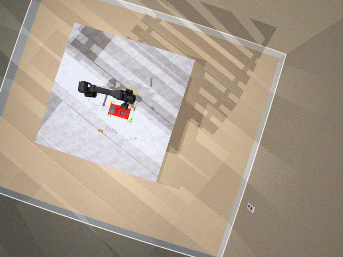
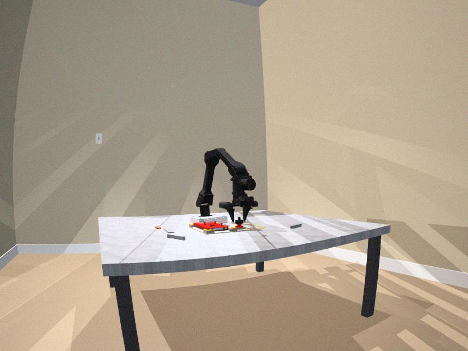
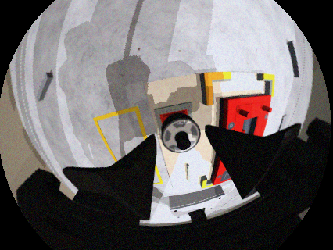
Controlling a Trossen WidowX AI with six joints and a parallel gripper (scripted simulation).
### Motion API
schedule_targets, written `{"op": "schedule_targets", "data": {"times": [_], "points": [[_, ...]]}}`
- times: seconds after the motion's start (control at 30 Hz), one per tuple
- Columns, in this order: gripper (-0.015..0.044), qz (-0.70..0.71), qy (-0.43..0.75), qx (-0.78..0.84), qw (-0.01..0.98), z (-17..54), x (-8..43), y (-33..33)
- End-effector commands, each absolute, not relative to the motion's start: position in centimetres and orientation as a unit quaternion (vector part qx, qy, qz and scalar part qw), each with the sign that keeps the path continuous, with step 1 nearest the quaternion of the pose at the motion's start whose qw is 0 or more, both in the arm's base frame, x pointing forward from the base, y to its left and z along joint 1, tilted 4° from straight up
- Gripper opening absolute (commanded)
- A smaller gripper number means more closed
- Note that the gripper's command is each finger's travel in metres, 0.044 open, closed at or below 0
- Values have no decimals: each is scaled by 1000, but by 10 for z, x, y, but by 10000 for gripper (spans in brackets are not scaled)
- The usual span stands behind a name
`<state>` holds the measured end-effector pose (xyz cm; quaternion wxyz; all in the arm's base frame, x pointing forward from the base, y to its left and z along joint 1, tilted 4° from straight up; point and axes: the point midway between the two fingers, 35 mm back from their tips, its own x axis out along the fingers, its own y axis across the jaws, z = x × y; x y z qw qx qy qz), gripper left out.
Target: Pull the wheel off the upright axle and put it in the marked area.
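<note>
The wheel (image 2: 238,221) (image 3: 191,137) is a dark disc with a grey spoked face. It sits on the upright axle (image 3: 182,141), above a red base (image 2: 239,226). My gripper (image 2: 238,220) (image 3: 180,133) is open and points down, with one fingertip on each side of the wheel. In the wrist view gaps show between both tips and the wheel. The marked area (image 1: 128,88) (image 3: 117,113) is a yellow outline on the table, beside the wheel's board. The arm hides the wheel and part of the outline in the top view.
A red block (image 1: 119,114) (image 2: 206,225) (image 3: 234,105) with raised pegs stands close beside the wheel, between yellow corner pieces. A grey bar (image 1: 150,82) (image 2: 296,226) lies beyond the marked area. A small orange piece (image 1: 100,130) lies past the red block.
</note>
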<state>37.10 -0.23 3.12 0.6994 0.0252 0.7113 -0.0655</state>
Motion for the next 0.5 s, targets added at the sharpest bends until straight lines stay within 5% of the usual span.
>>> {"op": "schedule_targets", "data": {"times": [0.0,0.3,0.47], "points": [[221,-65,712,25,699,32,371,-2],[161,-65,712,25,699,32,371,-2],[30,-65,712,25,699,32,371,-2]]}}
